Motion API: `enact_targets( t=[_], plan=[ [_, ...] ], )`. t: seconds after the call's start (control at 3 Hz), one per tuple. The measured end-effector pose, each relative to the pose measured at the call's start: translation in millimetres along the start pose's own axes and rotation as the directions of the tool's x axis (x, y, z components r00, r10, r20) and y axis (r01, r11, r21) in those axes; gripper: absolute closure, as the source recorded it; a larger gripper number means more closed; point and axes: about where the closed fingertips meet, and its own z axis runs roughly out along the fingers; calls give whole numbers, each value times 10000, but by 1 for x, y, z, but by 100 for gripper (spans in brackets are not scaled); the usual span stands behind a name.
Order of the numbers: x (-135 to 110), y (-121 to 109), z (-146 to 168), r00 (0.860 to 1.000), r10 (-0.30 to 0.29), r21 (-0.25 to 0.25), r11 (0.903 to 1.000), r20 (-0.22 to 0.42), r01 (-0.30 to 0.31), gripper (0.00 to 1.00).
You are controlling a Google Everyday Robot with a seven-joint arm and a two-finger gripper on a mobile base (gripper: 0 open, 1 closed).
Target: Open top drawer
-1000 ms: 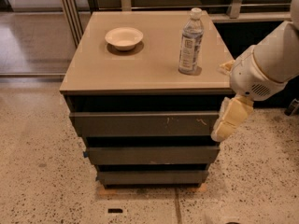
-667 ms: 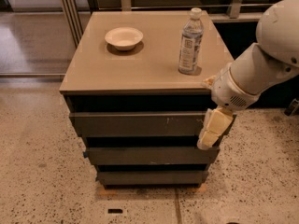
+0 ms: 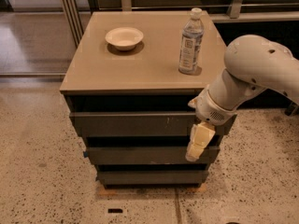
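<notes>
The top drawer (image 3: pixel 133 123) is the widest of three dark grey-brown fronts under the tan cabinet top (image 3: pixel 140 64), flat and handleless, with pale scratches right of centre. Its front stands slightly forward, with a dark gap above it. My gripper (image 3: pixel 197 143), with cream-coloured fingers pointing down, hangs in front of the drawer's right end and reaches down over the gap to the middle drawer (image 3: pixel 140 154). The white arm (image 3: pixel 254 73) comes in from the right.
A white bowl (image 3: pixel 124 37) and a clear water bottle (image 3: pixel 191 42) stand on the cabinet top. A narrower bottom drawer (image 3: pixel 149 176) sits below. Speckled floor (image 3: pixel 42 181) surrounds the cabinet; a dark shelf unit and metal rails stand behind.
My arm has swung left and my gripper has moved left and down, from beside the cabinet's right edge to in front of the top drawer's right end.
</notes>
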Motion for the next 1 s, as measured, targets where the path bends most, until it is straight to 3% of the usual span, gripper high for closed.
enact_targets(
  t=[0.67, 1.0],
  plan=[
    [3, -1, 7, 9998, -181, 40, 9998, -71, 181, 0],
    [13, -11, 23, 9990, -418, 342, 9985, -151, 423, 0]
  ],
)
